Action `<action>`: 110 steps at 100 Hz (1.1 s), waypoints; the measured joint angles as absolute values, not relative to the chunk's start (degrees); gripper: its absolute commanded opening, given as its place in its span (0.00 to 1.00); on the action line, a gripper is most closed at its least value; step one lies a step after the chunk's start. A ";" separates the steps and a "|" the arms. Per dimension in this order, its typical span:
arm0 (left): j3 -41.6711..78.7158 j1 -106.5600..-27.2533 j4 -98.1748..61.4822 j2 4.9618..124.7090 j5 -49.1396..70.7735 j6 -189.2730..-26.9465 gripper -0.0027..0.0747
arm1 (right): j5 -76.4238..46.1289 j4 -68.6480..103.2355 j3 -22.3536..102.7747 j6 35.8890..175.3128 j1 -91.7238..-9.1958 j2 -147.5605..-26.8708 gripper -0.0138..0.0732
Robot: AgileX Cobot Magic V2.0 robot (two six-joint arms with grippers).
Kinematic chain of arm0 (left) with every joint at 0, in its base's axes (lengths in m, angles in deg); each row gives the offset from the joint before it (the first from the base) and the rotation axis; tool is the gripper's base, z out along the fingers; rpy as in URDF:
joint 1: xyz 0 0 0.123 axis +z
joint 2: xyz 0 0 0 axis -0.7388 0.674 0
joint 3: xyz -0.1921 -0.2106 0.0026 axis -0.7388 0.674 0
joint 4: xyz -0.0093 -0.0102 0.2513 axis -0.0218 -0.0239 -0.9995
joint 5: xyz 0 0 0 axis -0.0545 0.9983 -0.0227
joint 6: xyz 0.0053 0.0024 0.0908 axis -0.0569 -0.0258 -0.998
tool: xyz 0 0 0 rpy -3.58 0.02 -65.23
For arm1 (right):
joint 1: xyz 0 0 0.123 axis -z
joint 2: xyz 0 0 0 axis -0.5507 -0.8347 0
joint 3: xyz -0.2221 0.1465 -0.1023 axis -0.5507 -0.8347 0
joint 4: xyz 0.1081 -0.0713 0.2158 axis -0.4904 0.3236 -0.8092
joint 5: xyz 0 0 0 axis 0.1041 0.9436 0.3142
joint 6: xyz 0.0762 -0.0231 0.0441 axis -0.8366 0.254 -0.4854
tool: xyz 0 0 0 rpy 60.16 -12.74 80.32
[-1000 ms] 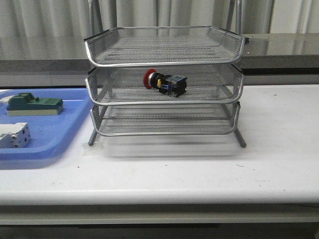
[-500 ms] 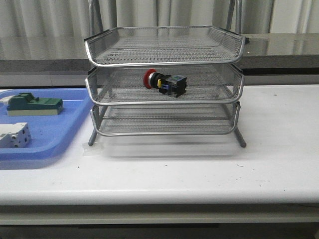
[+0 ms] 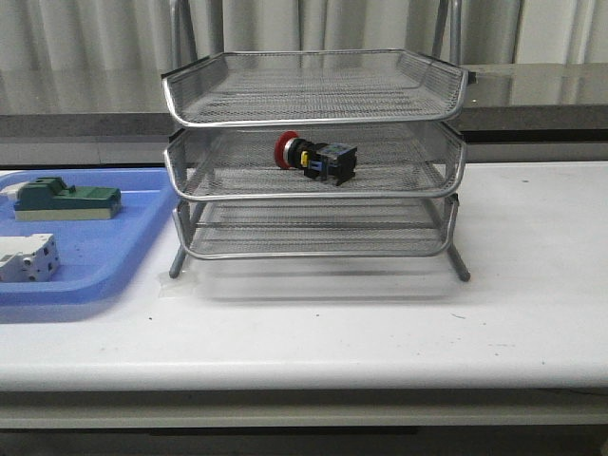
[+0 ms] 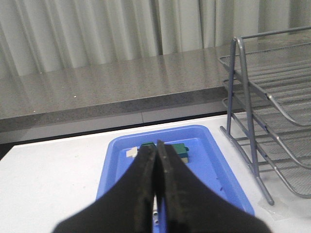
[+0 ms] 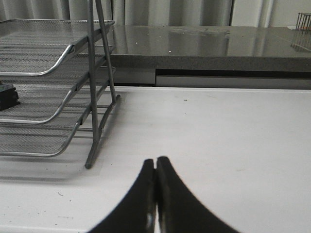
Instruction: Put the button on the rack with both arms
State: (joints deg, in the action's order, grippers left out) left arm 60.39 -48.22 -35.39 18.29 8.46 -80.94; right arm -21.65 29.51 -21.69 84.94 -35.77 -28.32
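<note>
The button [image 3: 316, 159], red cap to the left and black body, lies on its side on the middle tier of the silver wire-mesh rack [image 3: 313, 195]. A dark edge of it shows in the right wrist view [image 5: 7, 95]. Neither arm shows in the front view. My left gripper [image 4: 156, 145] is shut and empty, above the blue tray, with the rack [image 4: 265, 126] off to its side. My right gripper [image 5: 155, 161] is shut and empty over the bare white table, with the rack [image 5: 73, 92] off to its side.
A flat blue tray [image 3: 114, 256] left of the rack holds a green block [image 3: 65, 199] and a white terminal block [image 3: 27, 258]. The white table [image 3: 427, 323] extends in front and right of the rack. A grey ledge and curtains run behind.
</note>
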 measured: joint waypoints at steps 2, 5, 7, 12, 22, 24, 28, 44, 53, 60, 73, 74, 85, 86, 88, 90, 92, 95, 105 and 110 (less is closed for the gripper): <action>60.55 -48.22 -37.91 17.94 8.46 -78.30 0.01 | -21.65 29.51 -21.69 84.94 -35.77 -28.32 0.09; 60.85 -48.22 -40.87 17.23 8.37 -75.20 0.01 | -21.65 29.51 -21.69 84.94 -35.77 -28.32 0.09; 61.22 -48.22 -42.65 16.92 8.37 -73.35 0.01 | -21.65 29.51 -21.69 84.94 -35.77 -28.32 0.09; 62.15 -48.22 -45.36 15.54 8.37 -70.56 0.01 | -21.65 29.51 -21.69 84.94 -35.77 -28.32 0.09; 64.70 -48.22 -47.53 12.87 8.34 -68.31 0.01 | -21.65 29.51 -21.69 84.94 -35.77 -28.32 0.09; 65.37 -48.22 -47.64 12.29 8.23 -67.98 0.01 | -21.65 29.51 -21.69 84.94 -35.77 -28.32 0.09; 66.75 -48.22 -47.79 11.30 8.10 -67.72 0.01 | -21.65 29.51 -21.69 84.94 -35.77 -28.32 0.09; 72.21 -48.22 -46.87 7.29 5.58 -67.24 0.01 | -21.65 29.51 -21.69 84.89 -35.77 -28.32 0.09; 74.87 -48.22 -46.26 6.98 3.98 -67.21 0.01 | -21.69 29.51 -21.69 84.89 -35.77 -28.32 0.09; 76.09 -48.22 -45.84 6.98 3.34 -66.67 0.01 | -21.69 29.51 -21.69 84.89 -35.77 -28.32 0.09; 76.09 -48.22 -45.72 6.98 0.05 -65.60 0.01 | -21.78 29.51 -21.69 84.89 -35.77 -28.32 0.09; 76.09 -48.22 -45.72 6.98 -0.13 -65.61 0.01 | -21.78 29.51 -21.69 84.89 -35.77 -28.32 0.09; 76.09 -48.22 -45.72 6.98 -0.25 -65.31 0.01 | -21.78 29.51 -21.69 84.89 -35.77 -28.32 0.09; 76.09 -48.22 -45.72 6.98 -0.25 -65.21 0.01 | -21.78 29.51 -21.69 84.89 -35.77 -28.32 0.09; 76.09 -48.22 -45.72 6.98 -0.25 -65.21 0.01 | -21.78 29.51 -21.69 84.89 -35.77 -28.32 0.09; 76.09 -48.22 -45.61 6.98 -0.36 -65.21 0.01 | -21.78 29.51 -21.69 84.89 -35.77 -28.32 0.09; 76.09 -48.22 -45.62 6.98 -0.37 -65.21 0.01 | -21.78 29.51 -21.69 84.89 -35.77 -28.32 0.09; 76.09 -48.22 -45.33 6.98 -0.37 -65.21 0.01 | -21.78 29.51 -21.69 84.89 -35.77 -28.32 0.09; 76.09 -48.22 -44.92 6.98 -0.49 -65.21 0.01 | -21.78 29.51 -21.69 84.79 -35.77 -28.32 0.09; 76.09 -48.22 -44.52 6.98 -0.49 -65.21 0.01 | -21.78 29.51 -21.69 84.79 -35.77 -28.32 0.09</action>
